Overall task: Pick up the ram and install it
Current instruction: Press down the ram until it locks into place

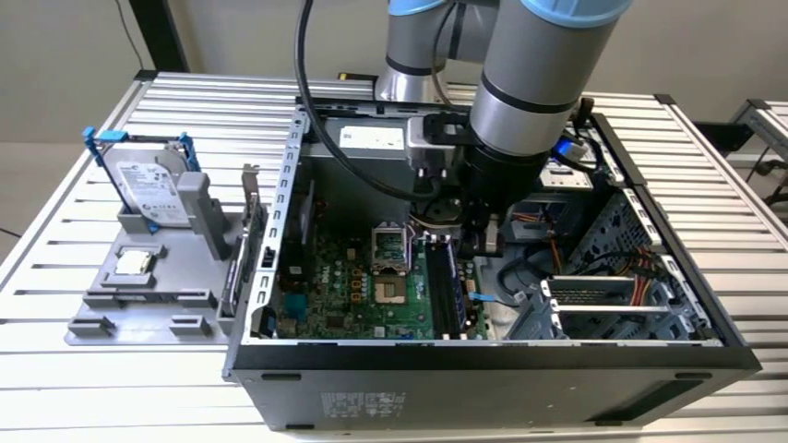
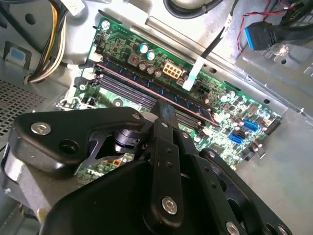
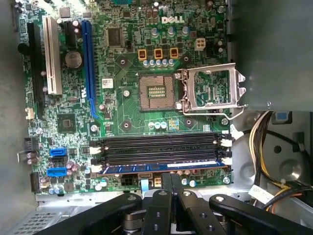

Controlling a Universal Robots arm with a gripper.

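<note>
I see the ram (image 3: 161,168) seated in the outermost memory slot (image 3: 159,149); hand (image 3: 170,182) directly above it, fingers pressed together.

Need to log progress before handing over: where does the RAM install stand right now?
The ram already sits in the slot nearest the gripper, lying level with the empty black slots beside it. The gripper hovers close above its edge. Whether the white end latches have fully clicked shut cannot be confirmed.
</note>
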